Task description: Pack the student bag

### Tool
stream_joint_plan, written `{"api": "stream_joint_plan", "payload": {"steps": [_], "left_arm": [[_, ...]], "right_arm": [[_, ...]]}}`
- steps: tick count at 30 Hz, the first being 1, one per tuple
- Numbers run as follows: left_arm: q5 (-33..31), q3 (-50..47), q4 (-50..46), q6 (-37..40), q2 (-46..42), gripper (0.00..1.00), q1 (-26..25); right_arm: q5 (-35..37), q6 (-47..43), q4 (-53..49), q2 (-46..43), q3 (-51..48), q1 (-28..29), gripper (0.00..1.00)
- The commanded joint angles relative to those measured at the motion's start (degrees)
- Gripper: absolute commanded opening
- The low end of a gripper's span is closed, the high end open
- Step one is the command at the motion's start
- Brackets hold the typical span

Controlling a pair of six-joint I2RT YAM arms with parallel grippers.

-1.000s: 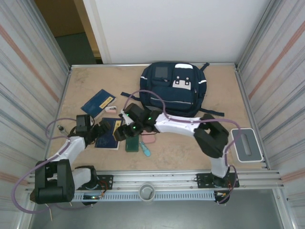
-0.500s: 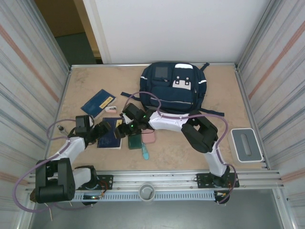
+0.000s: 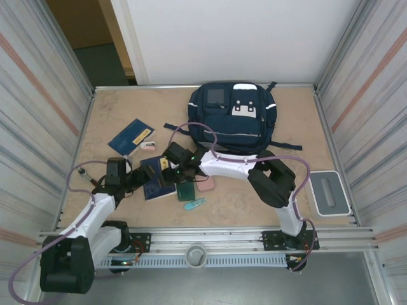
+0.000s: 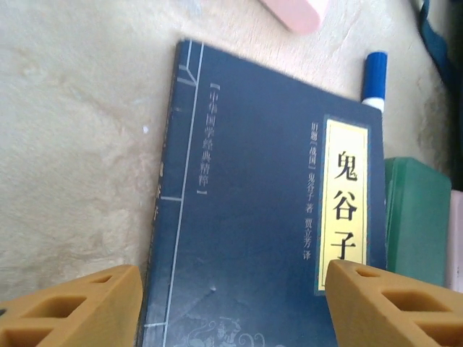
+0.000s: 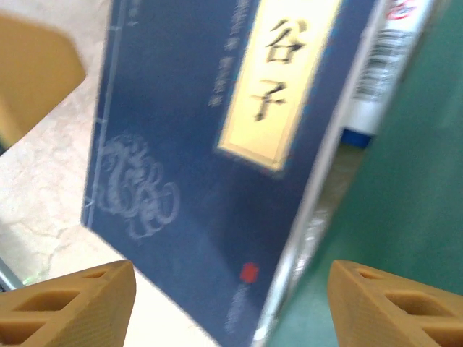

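Top external view: the blue book (image 3: 156, 185) is now turned and straddled by the narrowed left pincer (image 4: 231, 282) and right pincer (image 5: 231, 278), grip not determinable, likely before the backpack (image 3: 232, 117) is loaded.

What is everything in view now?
student bag: one, navy, far centre
far book: one, navy, far left
near book: one, navy, yellow label, between the grippers
stapler: one, pink-white, by far book
green box: one, right of near book
pink item: one, right of green box
utility knife: one, teal, nearer than green box
marker: one, blue cap, between near book and green box
grey box: one, far right
left gripper, right gripper: orange, jaws apart, at near book
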Motion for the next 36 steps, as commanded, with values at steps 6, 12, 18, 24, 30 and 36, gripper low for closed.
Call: {"api": "stream_joint_plan", "payload": {"steps": [6, 12, 18, 24, 30, 36], "left_arm": [[-0.9, 0.9, -0.5, 2.0, 2.2, 0.73, 3.7], [2.2, 1.3, 0.1, 2.8, 4.1, 0.76, 3.7], [2.0, 1.4, -0.5, 3.0, 3.4, 0.78, 3.0], [0.9, 1.6, -0.9, 3.2, 4.0, 0.78, 2.0], [-1.4, 2.5, -1.8, 3.4, 3.5, 0.78, 1.8], [-3.2, 2.9, -2.7, 3.9, 2.7, 0.76, 1.9]], "right_arm": [[2.9, 0.8, -2.0, 3.2, 4.4, 1.1, 0.67], [3.1, 0.8, -3.3, 3.6, 2.5, -1.1, 0.67], [7.6, -2.1, -10.4, 2.3, 0.5, -3.8, 0.67], [7.0, -4.4, -10.1, -2.4, -1.7, -5.6, 0.66], [6.2, -2.7, -7.7, -2.4, 3.5, -1.0, 0.66], [6.7, 1.5, -8.3, 2.1, 7.5, 0.4, 0.61]]}}
